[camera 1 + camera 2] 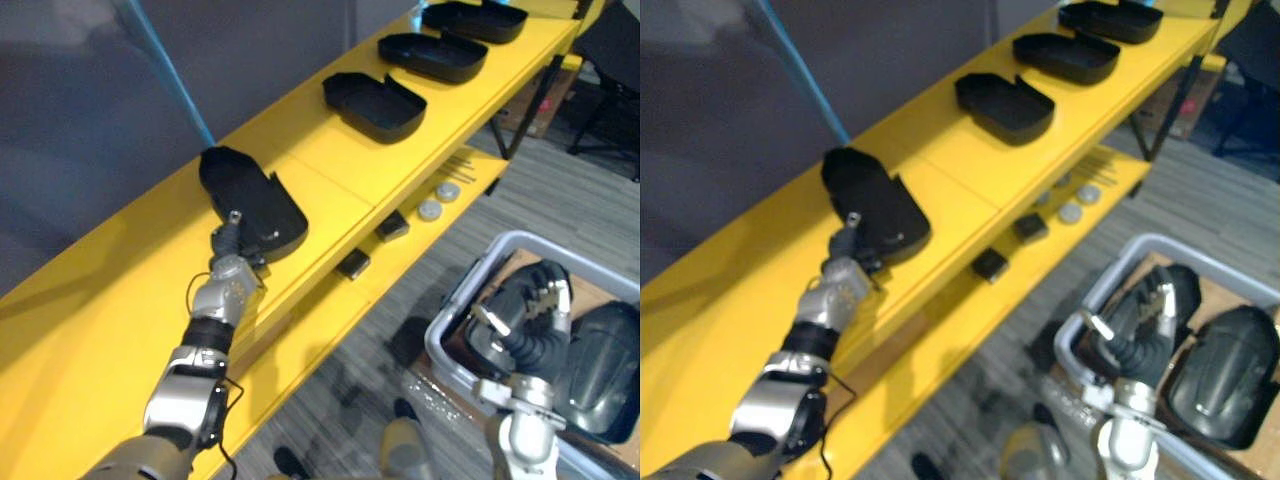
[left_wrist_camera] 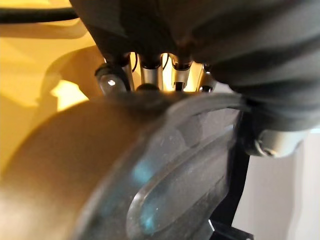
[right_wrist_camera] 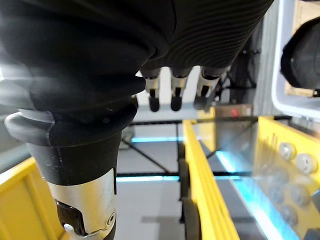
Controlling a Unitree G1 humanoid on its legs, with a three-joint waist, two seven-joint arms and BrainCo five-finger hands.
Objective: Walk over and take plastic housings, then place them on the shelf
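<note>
Yellow shelf [image 1: 310, 150], two levels. The upper level carries four black housings in a row along its length. Three [image 1: 375, 105] [image 1: 432, 55] [image 1: 475, 18] lie free toward the far end, and the nearest housing [image 1: 250, 195] lies close to the front edge. Grey bin [image 1: 455, 300] on the floor beside the shelf, with more housings [image 1: 600, 365] inside.

Left hand [image 1: 235, 255] is at the front edge and is letting go of the nearest housing's near end, fingers opening. Right hand [image 1: 530, 320] hangs over the bin, fingers relaxed, holding nothing.

Lower level, by the front edge: two black blocks [image 1: 391, 227] [image 1: 354, 264] and two grey discs [image 1: 430, 210] [image 1: 448, 191].
</note>
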